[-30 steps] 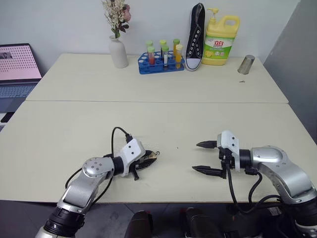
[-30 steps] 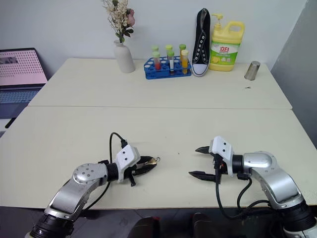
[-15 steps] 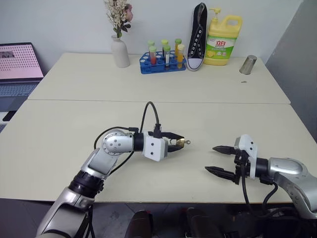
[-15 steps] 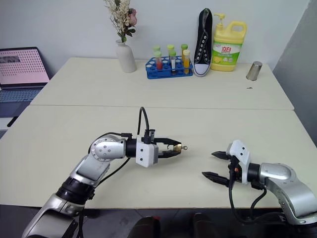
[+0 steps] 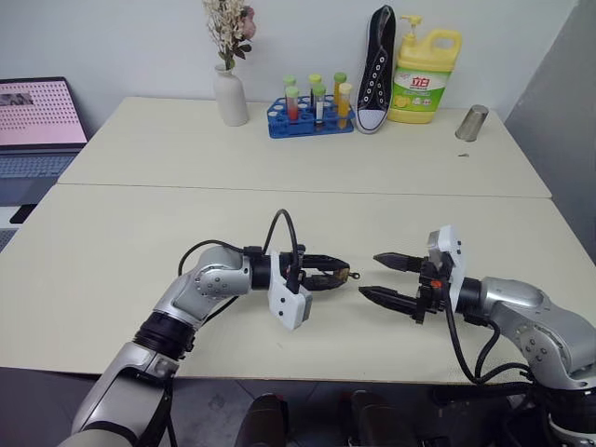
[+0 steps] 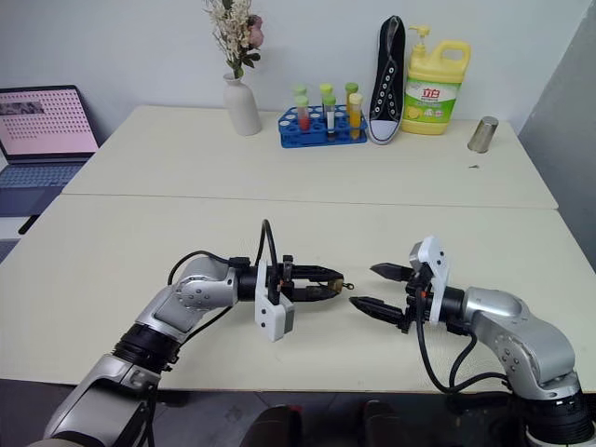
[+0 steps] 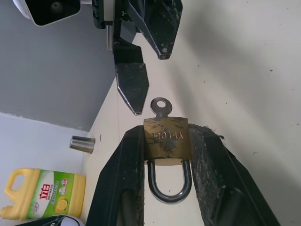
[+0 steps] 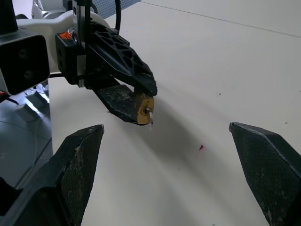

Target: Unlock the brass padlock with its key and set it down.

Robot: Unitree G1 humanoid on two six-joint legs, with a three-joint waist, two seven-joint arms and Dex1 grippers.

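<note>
Above the near table (image 5: 140, 233), at about 6 o'clock in the head views, the two grippers face each other tip to tip. Left gripper (image 7: 167, 141) is clamped on the padlock (image 7: 166, 138), its two black fingers (image 7: 123, 174) pressing the brass body from either side, with the silvery shackle (image 7: 168, 186) pointing back toward the wrist. Key (image 7: 161, 107) sits in the lock's far end, its round bow sticking out toward the other arm. Right gripper (image 5: 380, 278) hangs near the lock at its 3 o'clock with its jaws spread wide and holding nothing; in the left wrist view one of its fingertips (image 7: 136, 107) lies just beside the key's bow, and whether they touch cannot be told. Along the far table edge, from 11 to 1 o'clock, stand a vase (image 5: 230, 96), a tube rack (image 5: 311, 118), a shoe (image 5: 373, 54), a yellow bottle (image 5: 424, 63) and a metal cup (image 5: 471, 122). Laptop (image 5: 39, 116) sits at 10 o'clock.
</note>
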